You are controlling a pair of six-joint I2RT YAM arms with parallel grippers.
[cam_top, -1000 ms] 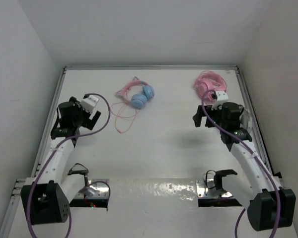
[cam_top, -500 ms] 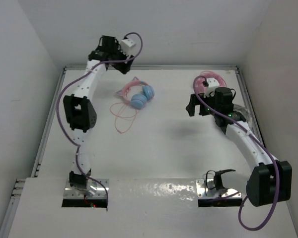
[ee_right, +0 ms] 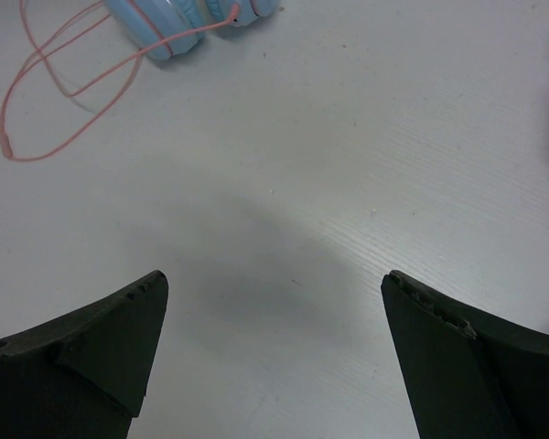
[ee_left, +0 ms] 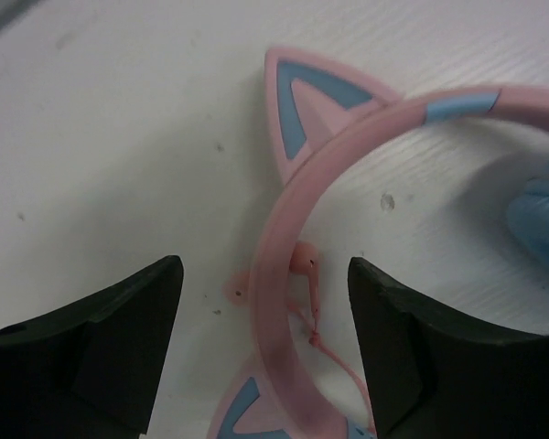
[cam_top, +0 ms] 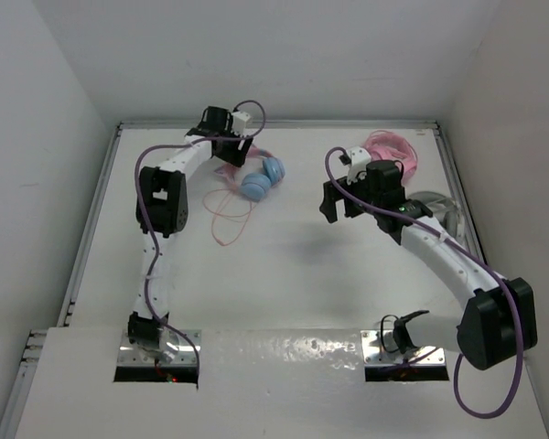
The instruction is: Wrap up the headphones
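The headphones (cam_top: 259, 179) lie at the back of the table, left of centre, their light blue ear cups (ee_right: 174, 23) side by side. Their pink headband (ee_left: 274, 274) carries two cat ears (ee_left: 313, 99). The thin pink cable (cam_top: 224, 218) loops loosely toward the near side. My left gripper (cam_top: 227, 146) is open and straddles the headband, a gap on each side of it (ee_left: 263, 274). My right gripper (cam_top: 337, 203) hangs open over bare table to the right of the headphones (ee_right: 274, 283), holding nothing.
All-pink headphones (cam_top: 389, 146) with a coiled cable lie at the back right corner. A pale grey round object (cam_top: 437, 207) is partly hidden behind my right arm. Walls close the table at the back and on both sides.
My left arm swung from the table's left side up to the back wall, then came down over the headband, its jaws narrowing. My right gripper moved left toward the middle.
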